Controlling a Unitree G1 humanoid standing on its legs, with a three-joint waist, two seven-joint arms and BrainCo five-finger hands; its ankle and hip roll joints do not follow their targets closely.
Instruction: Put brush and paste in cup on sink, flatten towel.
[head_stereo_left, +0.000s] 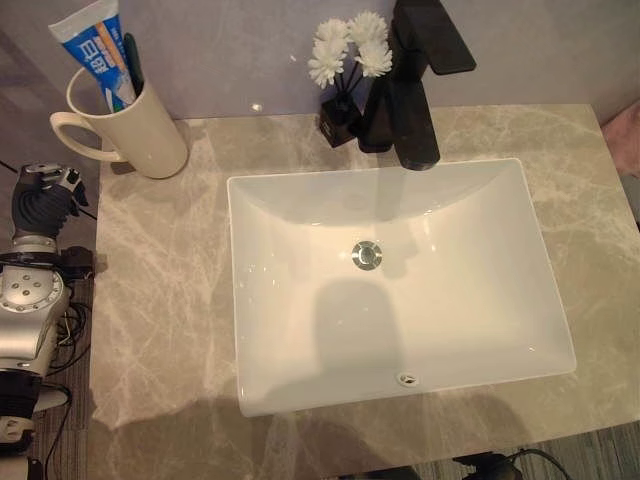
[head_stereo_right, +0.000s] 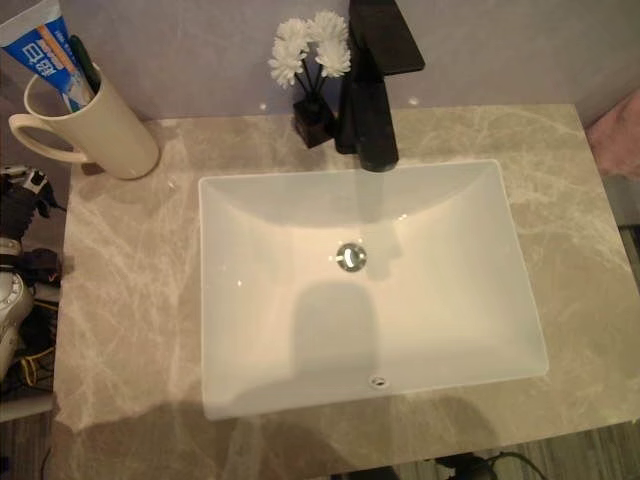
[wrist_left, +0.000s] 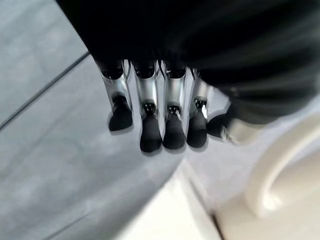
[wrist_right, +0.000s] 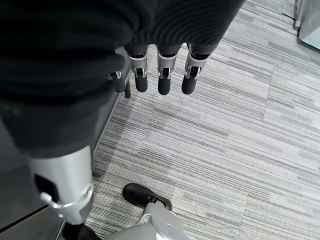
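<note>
Both hands hang empty, right fingers straight, left fingers curled shut: right hand (wrist_right: 160, 75) low over grey carpet, left hand (wrist_left: 150, 117) just beside the cream ceramic mug (head_stereo_left: 130, 115). Past the white rectangular basin (head_stereo_left: 400, 355) on the marble counter (head_stereo_left: 160, 300), blue-white toothpaste tube (head_stereo_left: 95, 45) and dark toothbrush (head_stereo_left: 132, 60) stand in that mug. Cup step looks done; next is flattening the pink towel (head_stereo_left: 622, 140) at the far right edge, probably needing a right-hand reach.

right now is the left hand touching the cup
Apart. In the left eye view the left hand sits off the counter's edge, below the cup, with a gap under the handle.
</note>
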